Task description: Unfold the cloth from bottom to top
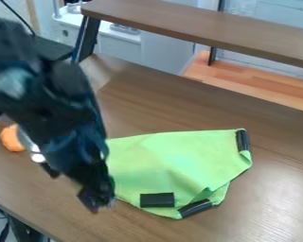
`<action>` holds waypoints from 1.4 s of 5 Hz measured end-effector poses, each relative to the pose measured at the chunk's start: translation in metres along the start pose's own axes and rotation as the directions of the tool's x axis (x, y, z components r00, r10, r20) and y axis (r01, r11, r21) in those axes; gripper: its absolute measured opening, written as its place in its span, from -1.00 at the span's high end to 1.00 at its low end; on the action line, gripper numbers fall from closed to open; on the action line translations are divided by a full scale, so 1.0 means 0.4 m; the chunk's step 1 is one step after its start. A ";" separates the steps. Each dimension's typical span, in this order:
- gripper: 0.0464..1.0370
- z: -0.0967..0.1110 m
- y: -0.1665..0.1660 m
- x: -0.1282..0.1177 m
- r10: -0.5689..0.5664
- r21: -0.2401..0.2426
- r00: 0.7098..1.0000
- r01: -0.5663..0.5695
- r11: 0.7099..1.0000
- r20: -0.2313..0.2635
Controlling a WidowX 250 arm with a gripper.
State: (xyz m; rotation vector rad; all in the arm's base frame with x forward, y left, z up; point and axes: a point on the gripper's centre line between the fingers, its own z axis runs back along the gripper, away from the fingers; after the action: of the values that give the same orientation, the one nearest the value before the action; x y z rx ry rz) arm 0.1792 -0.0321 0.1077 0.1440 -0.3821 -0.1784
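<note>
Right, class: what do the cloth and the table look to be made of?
The cloth looks like soft, matt woven fabric, perhaps microfibre: it drapes and creases. The table has brown streaks like wood grain and a slight sheen, so wood or a wood-look laminate.

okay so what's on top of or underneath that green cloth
Three black strips show on the green cloth. Brown tabletop shows around it, but whatever lies underneath is covered, so I can't tell.
</note>
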 end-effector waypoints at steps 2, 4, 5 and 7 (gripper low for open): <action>-0.92 -0.127 -0.002 0.044 -0.028 0.108 1.000 0.026 0.994 0.013; -0.92 -0.228 -0.011 0.112 -0.019 0.172 1.000 0.017 0.985 0.007; -0.92 -0.256 -0.020 0.130 -0.022 0.191 1.000 0.021 0.981 0.004; -0.92 -0.307 -0.045 0.137 -0.037 0.232 0.999 0.039 0.972 -0.013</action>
State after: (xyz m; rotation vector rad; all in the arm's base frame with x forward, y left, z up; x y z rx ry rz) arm 0.2736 -0.0477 0.0115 0.3834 -0.3911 -0.1702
